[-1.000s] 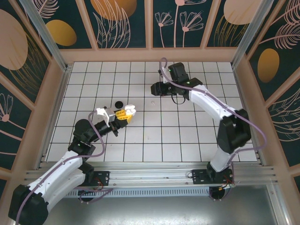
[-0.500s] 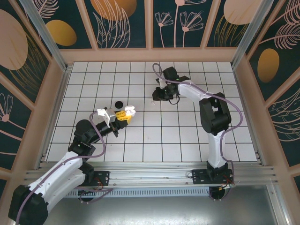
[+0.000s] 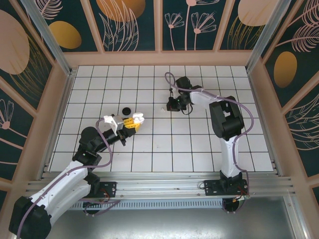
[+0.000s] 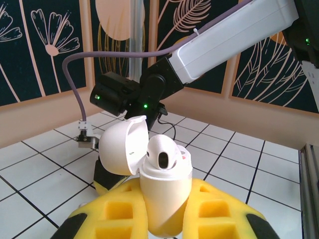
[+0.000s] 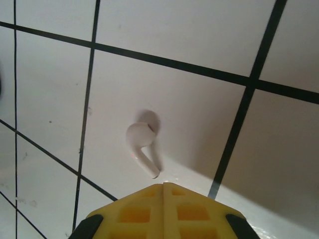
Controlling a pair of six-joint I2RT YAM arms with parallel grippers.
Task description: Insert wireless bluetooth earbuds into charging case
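Near the left-centre of the floor (image 3: pixel 149 149), left gripper (image 3: pixel 133 120): jaws pinching the case between yellow pads (image 4: pixel 119 215).
Case (image 4: pixel 164 199): white, upright in the grip, clamped by its lower half, upper half standing clear of the pads.
Lid (image 4: pixel 123 152): swung open, leaning to the left in the left wrist view, joined to the case at the hinge.
Seated earbud (image 4: pixel 163 153): white, in the mouth of the case, head poking above the rim, dark oval opening facing the camera.
Right gripper (image 3: pixel 172 105): at the far middle of the floor, low over the tiles, well apart from the left gripper; its yellow pads (image 5: pixel 134 215) pressed together along a closed seam.
Loose earbud (image 5: pixel 141 147): white, lying on its side on a white tile, stem angled toward the closed tips, just ahead of them and not touching; clear of the black grid lines.
Black disc (image 3: pixel 126 110): on the floor just beyond the left gripper, apart from it; too small to tell what.
Right arm (image 4: pixel 234 35): behind the case in the left wrist view, white link slanting down to a black wrist with green lights.
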